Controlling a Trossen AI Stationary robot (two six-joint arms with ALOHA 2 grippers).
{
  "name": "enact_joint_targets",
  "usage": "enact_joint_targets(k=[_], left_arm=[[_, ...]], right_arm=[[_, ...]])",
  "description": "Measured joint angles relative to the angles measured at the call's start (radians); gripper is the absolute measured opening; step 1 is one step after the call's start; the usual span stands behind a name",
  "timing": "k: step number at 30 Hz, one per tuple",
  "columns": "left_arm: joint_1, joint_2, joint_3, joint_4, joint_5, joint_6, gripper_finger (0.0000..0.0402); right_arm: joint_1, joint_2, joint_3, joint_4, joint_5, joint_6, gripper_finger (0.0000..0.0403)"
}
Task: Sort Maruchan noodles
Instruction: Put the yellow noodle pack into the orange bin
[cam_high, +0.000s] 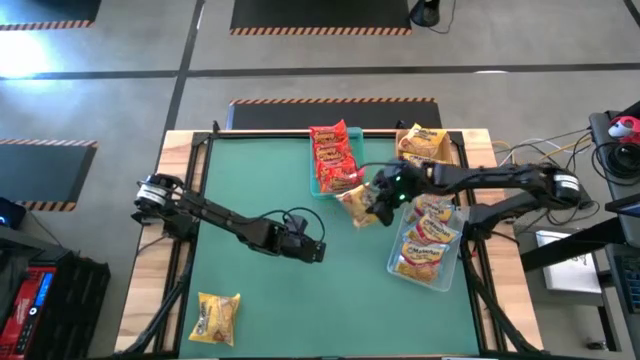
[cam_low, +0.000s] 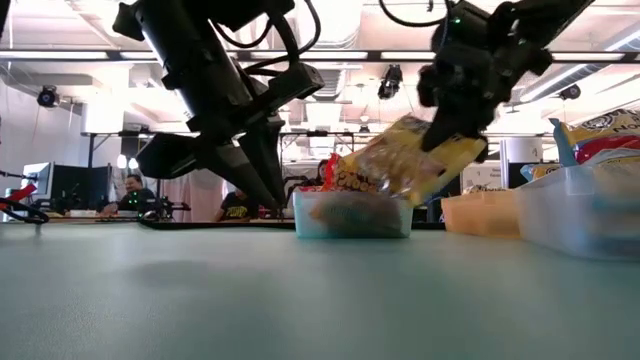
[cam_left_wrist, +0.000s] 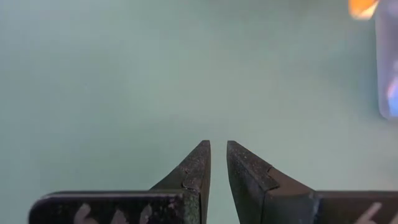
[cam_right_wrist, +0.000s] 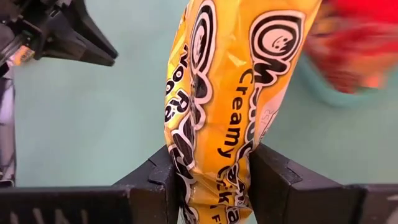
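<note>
Over the middle of the desk (cam_high: 260, 180), your right pincer (cam_right_wrist: 214, 180) was pinching a yellow packet (cam_right_wrist: 224, 93) and had it lifted clear, between the teal tray (cam_high: 318, 185) of red packets (cam_high: 335, 155) and the clear tray (cam_high: 395, 262). So you were mid-carry; I'd guess the next move needed it lined up over the matching tray. Left pincer (cam_left_wrist: 217, 165) hung pressed together, empty. One more yellow packet (cam_high: 218, 318) lay loose near the front edge.

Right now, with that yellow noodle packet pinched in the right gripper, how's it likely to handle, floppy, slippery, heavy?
Probably fairly light: the right gripper holds the yellow noodle packet clear of the table by one edge. Its glossy, crinkled wrapper looks slippery, so it might slide. The wrapper buckles where it is pinched, but the packet juts out without drooping, so likely stiff inside.
</note>
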Motion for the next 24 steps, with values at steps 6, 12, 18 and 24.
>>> enact_joint_targets(k=[6,12,18,24], left_arm=[[0.0,0.0,0.0,0.0,-0.01,0.002,0.0036],[0.0,0.0,0.0,0.0,-0.026,0.002,0.0036],[0.0,0.0,0.0,0.0,-0.033,0.002,0.0036],[0.0,0.008,0.0,0.0,-0.036,0.002,0.0036]], right_arm=[[-0.103,-0.147,0.001,-0.208,0.0,-0.102,0.0131],[-0.195,-0.25,0.056,-0.348,0.001,-0.225,0.0132],[-0.273,-0.272,0.144,-0.508,0.063,-0.419,0.0132],[-0.339,-0.244,0.249,-0.711,0.283,-0.591,0.0132]])
